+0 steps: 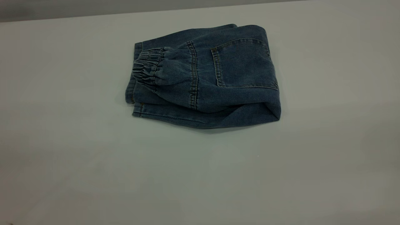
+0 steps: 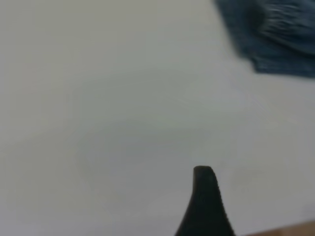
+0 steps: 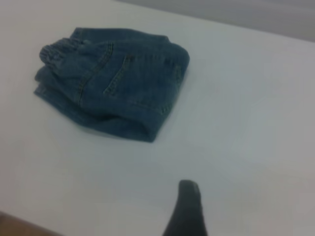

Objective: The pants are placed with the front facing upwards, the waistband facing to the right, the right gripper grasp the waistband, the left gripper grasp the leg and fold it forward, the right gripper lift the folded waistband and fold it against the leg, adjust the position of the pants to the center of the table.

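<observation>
White table (image 1: 62, 140): folded pants (image 1: 218, 93), waistband (image 1: 147, 67) leftward.

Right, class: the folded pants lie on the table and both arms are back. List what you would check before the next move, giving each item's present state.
1. Pants folded into a compact bundle: ok.
2. Waistband laid over onto the leg side, at the bundle's left in the exterior view: ok.
3. Pants central on the table: not ok, they sit toward the far edge.
4. Left gripper clear of the cloth: ok.
5. Right gripper clear of the cloth: ok.
6. Jaws open or shut: cannot tell, one finger shows per wrist view.
</observation>
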Tool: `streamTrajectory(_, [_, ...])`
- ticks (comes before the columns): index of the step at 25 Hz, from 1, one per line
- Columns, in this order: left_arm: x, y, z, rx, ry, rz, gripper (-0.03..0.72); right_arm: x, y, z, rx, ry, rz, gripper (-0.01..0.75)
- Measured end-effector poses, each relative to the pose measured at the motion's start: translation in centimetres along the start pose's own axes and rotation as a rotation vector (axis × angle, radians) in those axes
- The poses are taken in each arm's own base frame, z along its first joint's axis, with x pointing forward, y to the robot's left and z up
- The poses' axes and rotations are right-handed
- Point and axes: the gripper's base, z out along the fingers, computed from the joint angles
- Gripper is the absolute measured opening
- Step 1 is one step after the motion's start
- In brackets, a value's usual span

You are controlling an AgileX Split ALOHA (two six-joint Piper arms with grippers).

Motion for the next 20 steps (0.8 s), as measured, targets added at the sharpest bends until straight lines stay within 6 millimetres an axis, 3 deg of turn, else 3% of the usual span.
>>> streamTrajectory(20, [1.9,-0.1,-2.6,-0.071,-0.203,-0.042,0.478,0.3,0.1,-0.5,0.005,-0.035,-0.009,0.513])
